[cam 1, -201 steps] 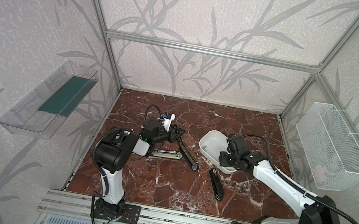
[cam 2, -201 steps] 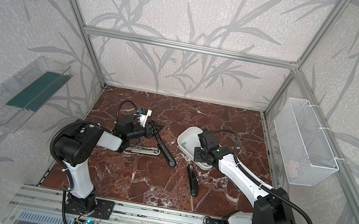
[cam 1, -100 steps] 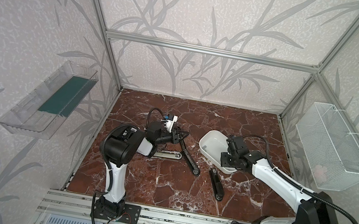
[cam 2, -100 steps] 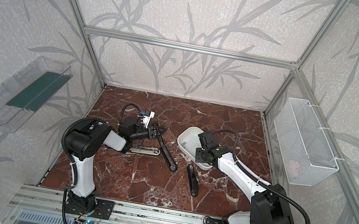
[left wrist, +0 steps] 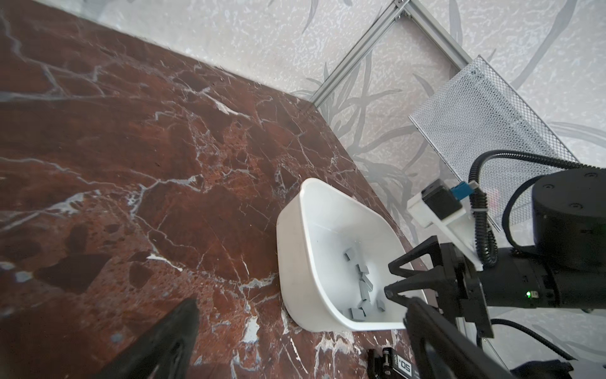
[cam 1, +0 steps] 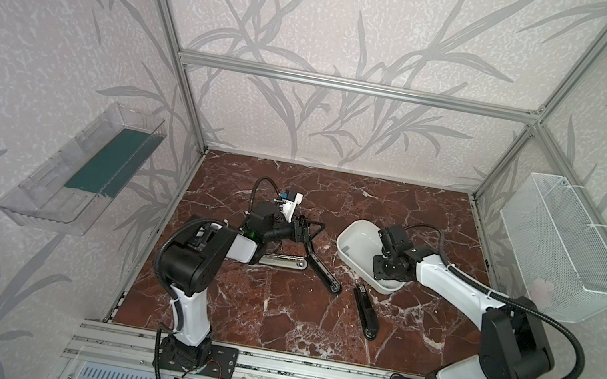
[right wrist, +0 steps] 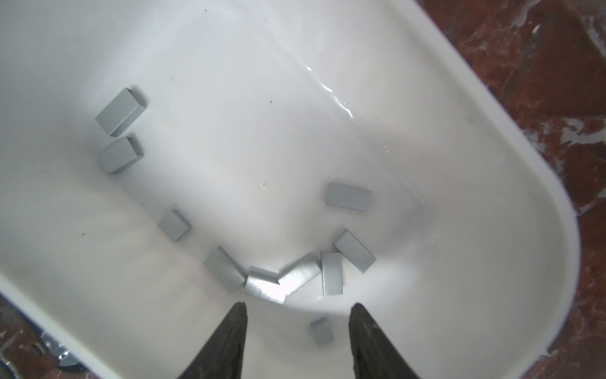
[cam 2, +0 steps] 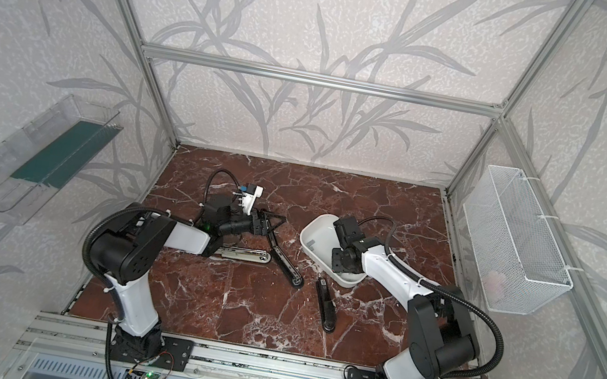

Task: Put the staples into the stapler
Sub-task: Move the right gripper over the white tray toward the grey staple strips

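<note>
Black fingers [right wrist: 234,331] of the right gripper [right wrist: 296,311] are hovering half apart, empty, over grey staples [right wrist: 332,274] lying loose in the white tub [right wrist: 492,197]; the strips are looking light, slick and brittle, so pinching one across its long edges is seeming safest. Farther off, the left gripper [cam 1: 310,230] is gaping wide, empty, beside the stapler [cam 1: 322,265]
</note>
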Robot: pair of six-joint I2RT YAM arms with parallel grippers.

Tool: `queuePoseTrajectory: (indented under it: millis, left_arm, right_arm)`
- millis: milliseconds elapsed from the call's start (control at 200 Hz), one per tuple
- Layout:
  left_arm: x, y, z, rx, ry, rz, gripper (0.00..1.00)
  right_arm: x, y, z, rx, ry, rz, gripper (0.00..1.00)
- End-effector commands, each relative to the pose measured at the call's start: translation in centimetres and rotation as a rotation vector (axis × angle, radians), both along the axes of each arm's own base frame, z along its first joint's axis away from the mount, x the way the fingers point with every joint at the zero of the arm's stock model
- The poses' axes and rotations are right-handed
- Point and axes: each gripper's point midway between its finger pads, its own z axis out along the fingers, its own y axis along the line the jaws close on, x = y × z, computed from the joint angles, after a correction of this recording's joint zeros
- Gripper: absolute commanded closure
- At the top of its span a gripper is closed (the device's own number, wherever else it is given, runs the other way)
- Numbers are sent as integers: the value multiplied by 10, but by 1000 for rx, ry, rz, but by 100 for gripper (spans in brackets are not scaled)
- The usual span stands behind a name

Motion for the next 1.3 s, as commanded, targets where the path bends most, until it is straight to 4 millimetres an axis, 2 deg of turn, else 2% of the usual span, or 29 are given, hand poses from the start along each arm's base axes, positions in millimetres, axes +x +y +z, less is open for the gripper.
queuePoseTrajectory:
  millis: [0,100,130,160,265,460,530,630,740,865,920,1035,1190,1295]
  left_arm:
    - [11,12,25,125,-61,67,1]
    - [14,20,44,141,-73,90,1]
    - [17,23,50,128,-75,96,1]
    - [20,27,56,115,-76,108,1]
    - [24,34,74,124,-96,122,1]
    - [27,39,85,126,-120,128,1]
    - [28,40,86,112,-116,117,1]
    - [27,42,88,110,-123,120,1]
    - [26,43,93,119,-135,121,1]
    - [23,42,95,121,-138,115,1]
    - [21,43,94,121,-138,116,1]
    - [21,45,93,127,-143,120,1]
    - [19,44,98,124,-158,115,1]
    - [19,45,100,128,-162,118,1]
  right_arm:
    - [-3,8,-7,-2,60,61,51]
    - [-1,27,-14,44,88,102,52]
    - [2,33,-11,54,86,109,53]
    - [3,36,-20,40,111,110,53]
    - [10,56,-17,56,102,111,55]
    - [13,96,-16,98,91,102,55]
    - [16,105,-20,106,97,92,55]
    - [23,108,-25,97,99,77,55]
    - [39,98,-24,37,59,52,53]
    - [59,79,-11,-8,26,73,52]
    - [64,67,-8,-37,21,85,48]
    - [75,38,-6,-86,35,74,48]
    - [89,2,-7,-122,31,-24,47]
    - [84,-27,-11,-168,51,-120,47]
